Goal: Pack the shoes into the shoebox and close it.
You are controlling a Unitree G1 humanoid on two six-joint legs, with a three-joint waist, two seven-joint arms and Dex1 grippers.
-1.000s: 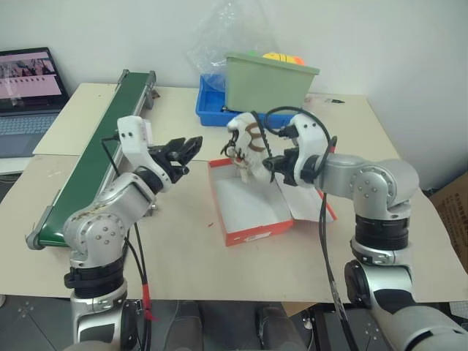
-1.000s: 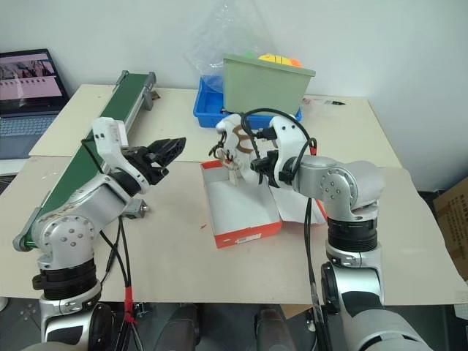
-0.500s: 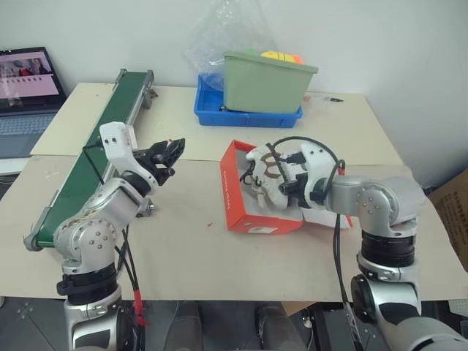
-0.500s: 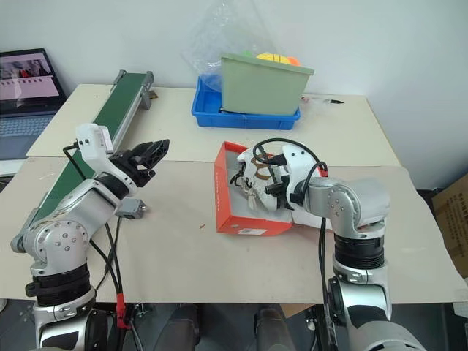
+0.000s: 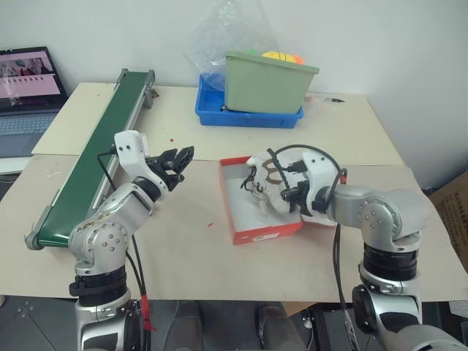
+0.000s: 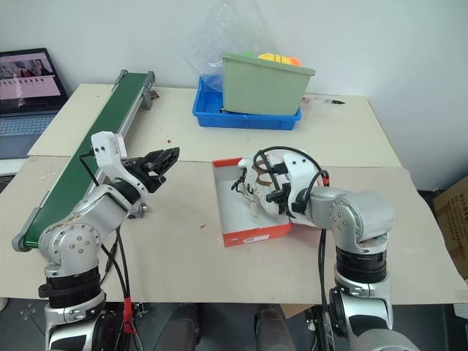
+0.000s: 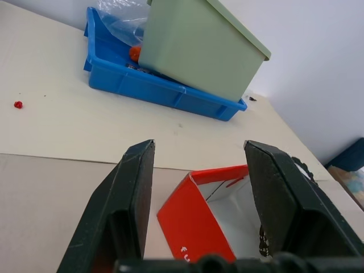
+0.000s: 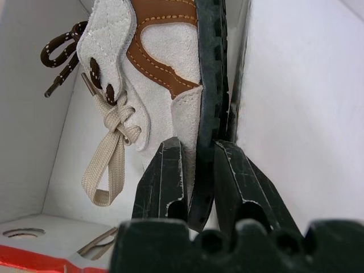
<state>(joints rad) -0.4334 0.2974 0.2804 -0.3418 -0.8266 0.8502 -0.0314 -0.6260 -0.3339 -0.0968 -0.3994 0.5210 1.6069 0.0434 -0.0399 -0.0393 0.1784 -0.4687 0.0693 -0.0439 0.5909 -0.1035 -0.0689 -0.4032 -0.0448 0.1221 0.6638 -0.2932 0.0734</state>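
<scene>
Red cardboard marks the landmark here: the box [image 5: 257, 212] sits open on the desk [image 5: 183, 248], white inside, and everything else places against it.

Left of the box, near its left wall and clear of it, the left end effector [image 5: 178, 159] hangs above the desk with its fingers spread and nothing between them; the left wrist view looks between them at the box's red corner.

Inside the box, against its right wall, the right end effector [image 5: 291, 196] is clamped on 1 shoe [image 5: 269, 184]. The right wrist view shows both fingers [image 8: 166, 173] pinching the edge of cream suede by the dark sole, with laces dangling toward the white floor. Whether the shoe already rests on that floor I cannot tell.

Judgement: the step in hand is placing this shoe. I can make out only 1 shoe for certain, so packing looks unfinished. The next move calls for settling the shoe flat, letting go, and drawing the right end effector up without snagging the laces; closing comes after.
</scene>
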